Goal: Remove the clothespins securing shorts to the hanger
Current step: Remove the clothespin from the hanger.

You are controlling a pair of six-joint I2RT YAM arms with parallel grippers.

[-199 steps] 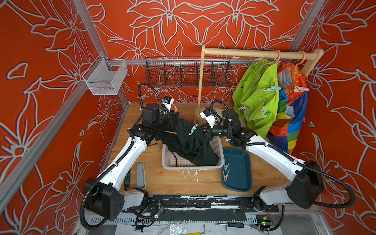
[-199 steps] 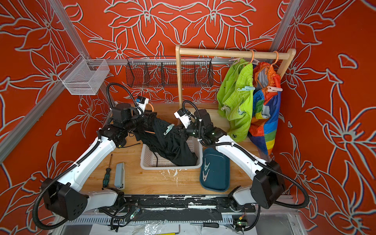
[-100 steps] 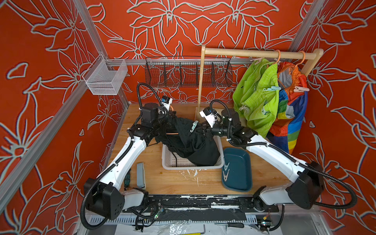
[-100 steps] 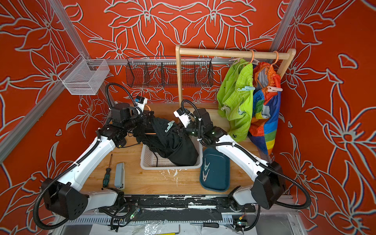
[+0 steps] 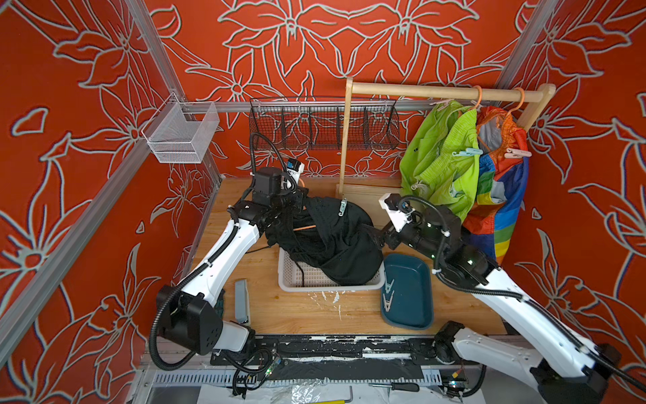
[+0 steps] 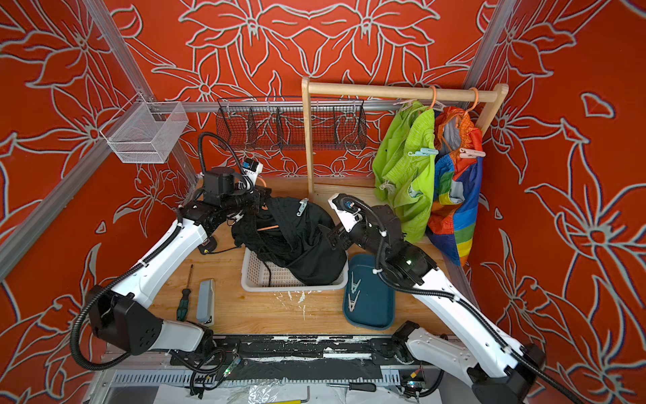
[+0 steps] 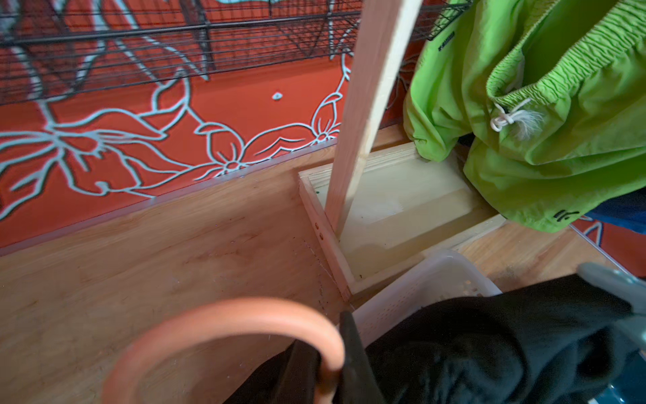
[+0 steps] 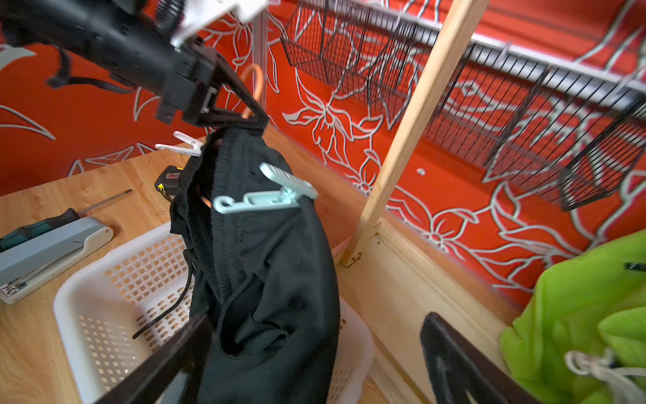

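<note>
Over the white basket (image 5: pixel 290 281), one black shorts (image 5: pixel 332 241) hangs on one orange hanger (image 7: pixel 223 320), which the left gripper (image 8: pixel 244 119) clamps tight. Two clothespins pinch it: mint peg (image 8: pixel 265 197) and pale peg (image 8: pixel 178 145). The right gripper (image 8: pixel 318 318) is spread wide, gripping nothing. Green shorts (image 5: pixel 440 168) and rainbow shorts (image 5: pixel 500 196) are on the rail (image 5: pixel 419 91) with one peg each. Two tray pegs (image 5: pixel 388 292) lie in the teal tray (image 5: pixel 416 314).

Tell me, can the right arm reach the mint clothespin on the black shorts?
Probably yes: the right gripper is open beside the black shorts, and the mint clothespin sits exposed, nothing covering it.

White basket (image 5: pixel 332 289) beside teal tray (image 5: pixel 414 300)
</note>
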